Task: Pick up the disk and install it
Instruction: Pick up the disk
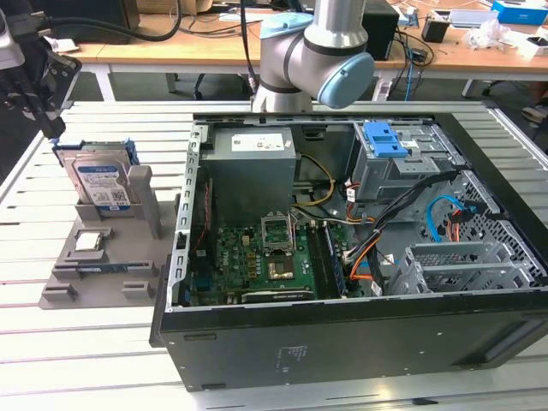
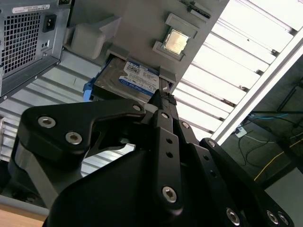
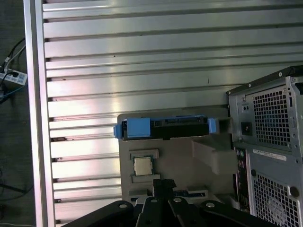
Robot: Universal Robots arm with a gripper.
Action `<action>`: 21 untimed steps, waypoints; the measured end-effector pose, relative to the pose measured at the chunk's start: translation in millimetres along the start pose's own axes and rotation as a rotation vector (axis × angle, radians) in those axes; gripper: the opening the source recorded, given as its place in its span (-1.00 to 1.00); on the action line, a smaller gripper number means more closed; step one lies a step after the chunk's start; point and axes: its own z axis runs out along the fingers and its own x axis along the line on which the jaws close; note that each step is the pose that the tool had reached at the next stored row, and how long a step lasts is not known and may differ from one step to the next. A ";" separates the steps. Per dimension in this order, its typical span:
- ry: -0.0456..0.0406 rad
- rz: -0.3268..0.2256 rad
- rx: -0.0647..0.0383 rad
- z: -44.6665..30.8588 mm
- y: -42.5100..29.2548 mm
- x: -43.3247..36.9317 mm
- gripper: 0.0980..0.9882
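Black gripper [image 2: 163,98] hangs near the flat silver hard disk [image 2: 132,80] in its bright blue carrier, apart from it, jaws together. This disk stands on edge in a grey plastic holder [image 1: 145,205] on the slatted metal table [image 1: 86,342], at the exterior view's left of the open black computer case [image 1: 342,342]

The disk [image 1: 101,183] stands on edge at the far end of the grey fixture [image 1: 62,278], with open air above it and bare slatted table [image 1: 51,360] on the exterior view's left. A grey upright post [image 1: 145,201] crowds its right side, and the open computer case [image 1: 342,347] rises just beyond. On its near side the CPU chip [image 1: 90,242] lies flat and low, and inside the case black and orange cables [image 1: 409,199] cross the space near the blue-topped drive cage [image 1: 387,167].
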 end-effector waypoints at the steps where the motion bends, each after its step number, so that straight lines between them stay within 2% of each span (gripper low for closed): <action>1: 0.0000 0.000 0.000 0.0 0.0 0.0 -0.98; 4: 0.0004 -0.010 0.000 0.0 0.0 0.0 -0.98; 9: 0.0053 -0.139 -0.003 0.1 0.0 0.0 -0.98; 13: 0.0083 -0.217 -0.005 0.1 0.0 0.0 -0.98; 15: 0.0109 -0.284 -0.007 0.1 0.0 0.0 -0.98; 21: 0.0157 -0.411 -0.010 0.1 0.0 0.0 -0.98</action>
